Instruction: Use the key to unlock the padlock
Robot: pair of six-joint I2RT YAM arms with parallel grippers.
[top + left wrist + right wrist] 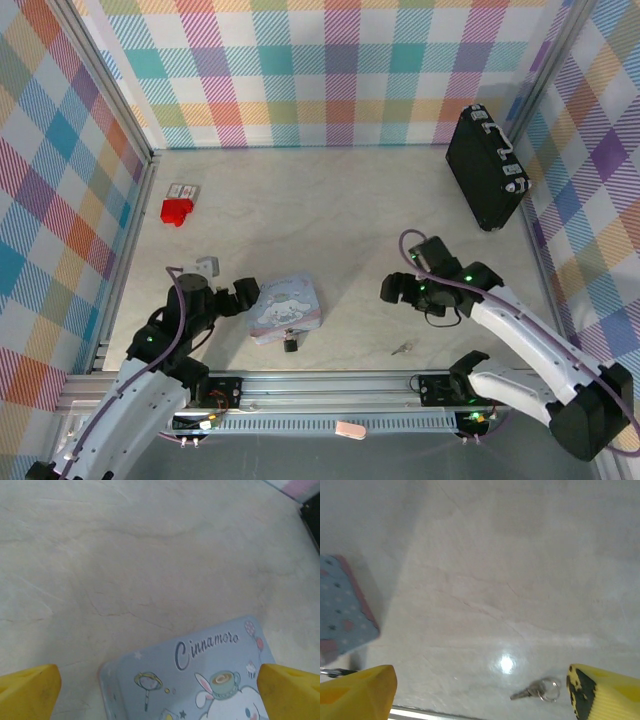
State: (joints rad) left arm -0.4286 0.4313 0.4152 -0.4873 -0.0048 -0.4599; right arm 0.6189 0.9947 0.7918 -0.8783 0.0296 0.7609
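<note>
Bench (340,215) edge is your danger. Left end effector (160,692) hangs wide open, empty, over the tin (210,647); padlock (290,344) sits just by its near side. Right end effector (480,697), wide and empty, could push the flat key (537,691) off the near edge.

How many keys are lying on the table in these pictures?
1. The key lies near the front rail, right of the padlock and the blue tin, on a small ring.
</note>
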